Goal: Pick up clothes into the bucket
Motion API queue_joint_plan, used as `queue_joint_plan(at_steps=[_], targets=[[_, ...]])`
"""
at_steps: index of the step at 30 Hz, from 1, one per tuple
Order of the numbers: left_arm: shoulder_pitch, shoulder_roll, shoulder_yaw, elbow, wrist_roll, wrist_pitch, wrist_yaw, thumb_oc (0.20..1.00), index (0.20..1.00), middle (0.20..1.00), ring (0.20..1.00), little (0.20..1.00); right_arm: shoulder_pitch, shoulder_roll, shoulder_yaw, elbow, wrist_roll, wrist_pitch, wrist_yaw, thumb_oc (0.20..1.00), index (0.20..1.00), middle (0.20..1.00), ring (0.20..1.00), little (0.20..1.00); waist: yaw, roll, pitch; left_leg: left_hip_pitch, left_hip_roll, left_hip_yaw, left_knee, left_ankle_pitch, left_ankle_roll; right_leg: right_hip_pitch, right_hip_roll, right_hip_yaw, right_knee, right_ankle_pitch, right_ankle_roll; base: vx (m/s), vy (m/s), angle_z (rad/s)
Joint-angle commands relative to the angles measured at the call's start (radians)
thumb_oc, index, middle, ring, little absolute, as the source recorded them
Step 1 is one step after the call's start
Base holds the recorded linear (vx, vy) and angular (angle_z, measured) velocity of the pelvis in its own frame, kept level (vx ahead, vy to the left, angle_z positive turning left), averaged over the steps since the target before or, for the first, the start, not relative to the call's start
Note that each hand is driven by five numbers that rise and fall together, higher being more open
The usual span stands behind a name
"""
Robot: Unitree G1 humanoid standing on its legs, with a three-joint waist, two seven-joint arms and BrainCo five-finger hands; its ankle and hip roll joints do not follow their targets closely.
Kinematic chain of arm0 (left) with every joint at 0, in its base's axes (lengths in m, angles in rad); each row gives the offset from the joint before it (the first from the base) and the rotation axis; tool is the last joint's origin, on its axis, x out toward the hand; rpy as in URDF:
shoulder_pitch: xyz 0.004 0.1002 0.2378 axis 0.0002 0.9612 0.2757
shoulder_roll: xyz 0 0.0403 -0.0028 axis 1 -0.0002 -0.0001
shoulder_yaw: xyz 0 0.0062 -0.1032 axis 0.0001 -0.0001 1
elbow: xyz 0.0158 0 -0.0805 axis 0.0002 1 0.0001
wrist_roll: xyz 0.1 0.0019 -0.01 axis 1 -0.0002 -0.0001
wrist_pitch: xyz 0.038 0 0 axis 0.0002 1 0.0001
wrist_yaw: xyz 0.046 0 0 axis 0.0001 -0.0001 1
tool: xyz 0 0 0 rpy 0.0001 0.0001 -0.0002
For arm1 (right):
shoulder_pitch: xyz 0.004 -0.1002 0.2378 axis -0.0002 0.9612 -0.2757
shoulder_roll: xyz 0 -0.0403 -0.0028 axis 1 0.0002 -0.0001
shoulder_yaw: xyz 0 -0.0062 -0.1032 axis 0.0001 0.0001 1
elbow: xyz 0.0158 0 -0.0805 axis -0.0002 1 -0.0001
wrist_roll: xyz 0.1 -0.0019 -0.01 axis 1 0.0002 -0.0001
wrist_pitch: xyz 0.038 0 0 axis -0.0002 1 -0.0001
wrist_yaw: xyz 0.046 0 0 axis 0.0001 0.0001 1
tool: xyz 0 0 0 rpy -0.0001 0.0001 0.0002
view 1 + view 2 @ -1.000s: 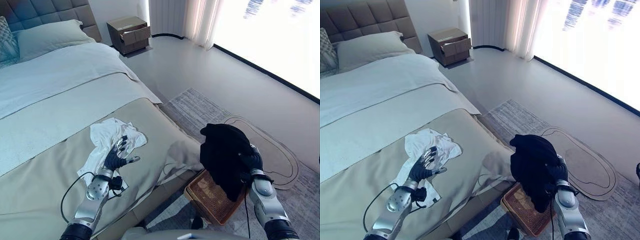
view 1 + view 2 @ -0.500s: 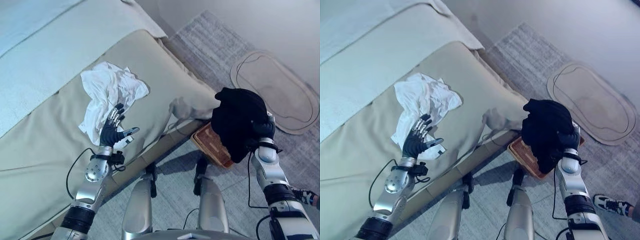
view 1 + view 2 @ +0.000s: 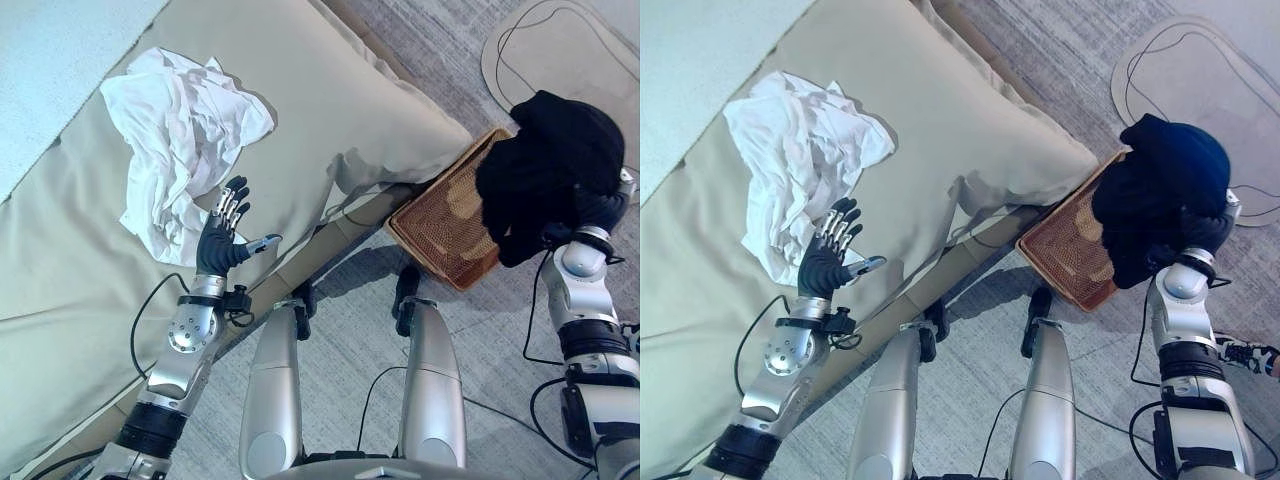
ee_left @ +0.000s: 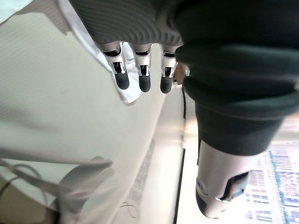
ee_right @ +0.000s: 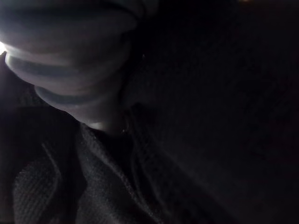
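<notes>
Now my right hand (image 3: 598,212) has its fingers clamped on the black clothes (image 3: 548,165) above the brown bucket (image 3: 445,228). My left hand (image 3: 222,245) hovers, fingers apart, by the white clothes (image 3: 180,130) on the bed (image 3: 330,100).

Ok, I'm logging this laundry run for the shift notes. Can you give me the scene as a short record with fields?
setting: bed edge, floor beside it
black garment: held up by the right hand, over the woven basket
right hand fingers: buried in the cloth, state unclear
white garment: crumpled on the bed
left hand: open, at the white garment's edge
basket: on the floor by the bed, no clothes seen inside
</notes>
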Motion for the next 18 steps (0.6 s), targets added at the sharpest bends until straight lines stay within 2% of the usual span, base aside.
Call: queue_joint_plan(at_steps=[1, 3, 4, 8, 18], targets=[[0.02, 0.014, -0.027, -0.096, -0.032, -0.075, 0.022, 1.0, 1.0, 1.0, 1.0, 1.0, -0.04, -0.099, -0.022, 0.03, 0.044, -0.076, -0.051, 0.2, 0.2, 0.2, 0.2, 0.2, -0.024, 0.027, -0.083, -0.032, 0.014, -0.035, 0.059, -0.066, -0.013, 0.009, -0.043, 0.036, -0.02, 0.031, 0.066, -0.01, 0.013, -0.04], [0.012, 0.015, -0.032, -0.105, -0.036, -0.075, 0.028, 1.0, 1.0, 1.0, 1.0, 1.0, -0.059, -0.11, -0.024, 0.058, 0.07, -0.08, -0.06, 0.2, 0.2, 0.2, 0.2, 0.2, -0.029, 0.033, -0.081, -0.054, 0.01, -0.032, 0.074, -0.073, -0.01, -0.018, -0.042, 0.049, -0.008, 0.028, 0.063, 0.03, 0.028, -0.05], [0.008, 0.015, -0.037, -0.106, -0.039, -0.076, 0.031, 1.0, 1.0, 1.0, 1.0, 1.0, -0.071, -0.115, -0.02, 0.075, 0.081, -0.08, -0.064, 0.2, 0.2, 0.2, 0.2, 0.2, -0.027, 0.037, -0.084, -0.054, 0.012, -0.034, 0.087, -0.105, -0.017, -0.026, -0.036, 0.059, 0.012, -0.003, 0.07, 0.07, 0.046, -0.04], [-0.014, 0.017, -0.058, -0.112, -0.042, -0.076, 0.04, 1.0, 1.0, 1.0, 1.0, 1.0, -0.122, -0.136, 0.036, 0.144, 0.092, -0.068, -0.048, 0.2, 0.2, 0.2, 0.2, 0.2, -0.026, 0.046, -0.07, -0.104, 0.016, -0.022, 0.134, -0.122, -0.012, -0.087, -0.027, 0.085, 0.049, -0.008, 0.065, 0.0, 0.031, -0.05], [-0.086, 0.019, -0.073, -0.134, -0.052, -0.093, 0.084, 1.0, 1.0, 1.0, 1.0, 1.0, -0.246, -0.092, 0.162, 0.266, 0.126, -0.038, -0.013, 0.2, 0.2, 0.2, 0.2, 0.2, -0.023, 0.072, -0.047, -0.27, 0.013, -0.021, 0.288, -0.171, 0.004, -0.263, -0.01, 0.134, 0.193, -0.047, 0.049, 0.0, -0.001, -0.03]])
